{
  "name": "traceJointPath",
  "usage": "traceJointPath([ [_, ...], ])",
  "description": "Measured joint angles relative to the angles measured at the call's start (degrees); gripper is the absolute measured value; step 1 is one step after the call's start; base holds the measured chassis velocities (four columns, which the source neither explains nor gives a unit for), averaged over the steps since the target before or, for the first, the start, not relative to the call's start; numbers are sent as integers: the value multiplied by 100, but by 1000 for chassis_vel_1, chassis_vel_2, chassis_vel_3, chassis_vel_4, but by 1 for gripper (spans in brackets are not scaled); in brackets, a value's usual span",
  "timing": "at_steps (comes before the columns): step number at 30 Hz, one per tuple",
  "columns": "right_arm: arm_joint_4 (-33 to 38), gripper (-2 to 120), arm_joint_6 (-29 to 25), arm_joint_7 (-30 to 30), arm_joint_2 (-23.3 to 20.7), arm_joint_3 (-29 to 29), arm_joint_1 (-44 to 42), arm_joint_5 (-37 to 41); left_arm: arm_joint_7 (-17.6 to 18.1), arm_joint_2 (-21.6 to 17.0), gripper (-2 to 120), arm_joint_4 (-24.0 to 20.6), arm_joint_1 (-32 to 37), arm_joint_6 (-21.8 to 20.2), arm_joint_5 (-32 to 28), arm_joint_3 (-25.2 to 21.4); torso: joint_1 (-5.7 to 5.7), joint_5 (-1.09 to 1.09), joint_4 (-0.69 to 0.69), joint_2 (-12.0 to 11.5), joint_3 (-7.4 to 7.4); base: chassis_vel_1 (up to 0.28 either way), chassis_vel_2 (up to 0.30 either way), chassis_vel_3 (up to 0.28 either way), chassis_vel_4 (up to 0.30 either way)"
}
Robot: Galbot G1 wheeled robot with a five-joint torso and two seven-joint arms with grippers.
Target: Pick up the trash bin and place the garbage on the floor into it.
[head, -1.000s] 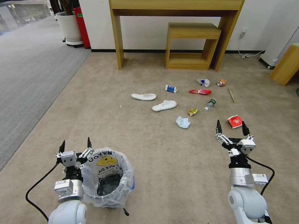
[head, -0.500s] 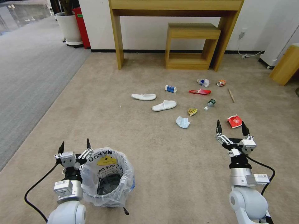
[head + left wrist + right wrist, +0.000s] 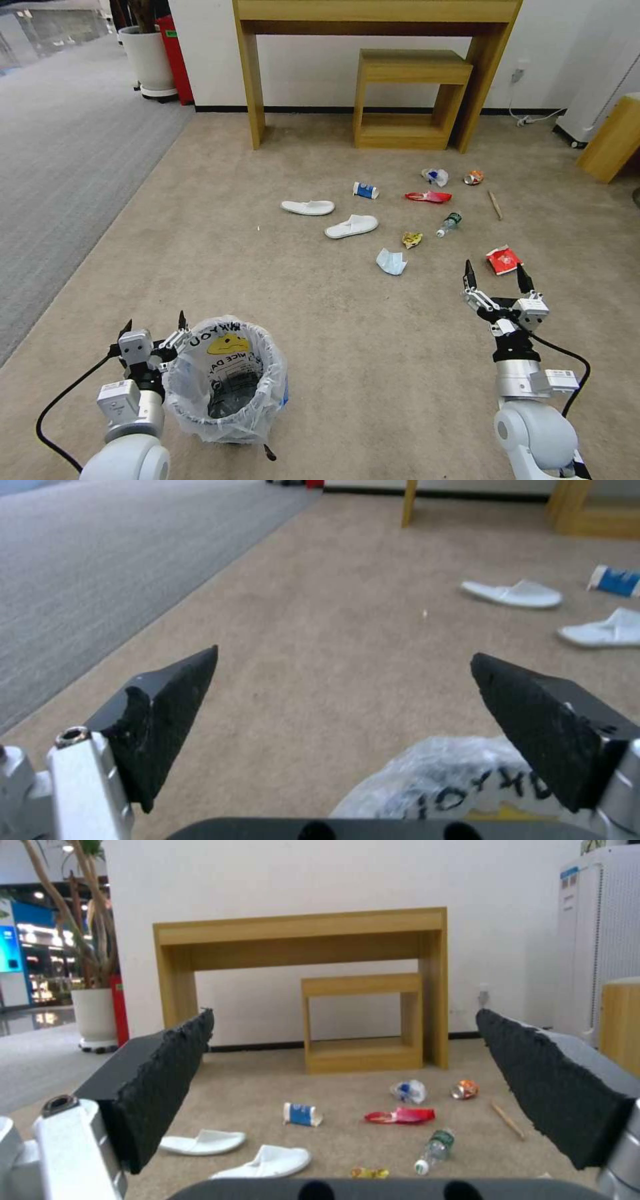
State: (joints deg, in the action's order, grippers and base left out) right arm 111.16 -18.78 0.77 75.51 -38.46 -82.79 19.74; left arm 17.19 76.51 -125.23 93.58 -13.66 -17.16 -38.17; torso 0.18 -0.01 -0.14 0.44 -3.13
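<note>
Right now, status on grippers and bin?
Left gripper open beside the bin, not gripping. Right gripper open, raised over carpet. Bin upright; slippers, mask, wrapper on floor. Nothing in the way.

Wooden console table [image 3: 377,17] against white wall [image 3: 320,73], beige carpet [image 3: 233,267].

bright, even indoor light, soft shadows; wrist views slightly blurred, head view bowed at edges.

Two white slippers [image 3: 330,217] lie on the beige carpet [image 3: 267,280]. The bin's clear bag [image 3: 227,373] carries black letters (and a yellow mark).
</note>
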Motion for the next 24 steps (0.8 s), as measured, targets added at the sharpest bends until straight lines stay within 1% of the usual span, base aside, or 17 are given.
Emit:
traceJointPath([
  [1,-11,100,1,0,-4,6,1,1,92,-146,100,-39,45,-58,-123,2,0,0,0,0,0,0,0,0,0],
  [4,-17,100,7,0,-29,11,-1,8,321,-425,100,-174,203,-228,-395,5,0,0,0,0,0,0,0,0,0],
  [5,-17,100,7,0,-29,11,-1,8,321,-425,100,-174,203,-228,-395,5,0,0,0,0,0,0,0,0,0],
  [8,4,100,18,-3,-61,-3,-22,25,514,-626,100,-332,362,-360,-553,2,0,0,0,0,0,0,0,0,0],
  [12,58,100,26,-20,-81,-27,-66,45,620,-746,100,-476,549,-451,-643,-6,0,0,0,0,0,0,0,0,0],
  [21,282,100,178,-98,-122,-47,-135,74,790,-851,100,-771,906,-614,-766,61,0,1,0,0,0,0,0,0,0],
  [24,392,100,275,-165,-172,-48,-180,129,860,-944,100,-904,1050,-729,-938,72,0,0,0,0,0,0,0,0,0],
])
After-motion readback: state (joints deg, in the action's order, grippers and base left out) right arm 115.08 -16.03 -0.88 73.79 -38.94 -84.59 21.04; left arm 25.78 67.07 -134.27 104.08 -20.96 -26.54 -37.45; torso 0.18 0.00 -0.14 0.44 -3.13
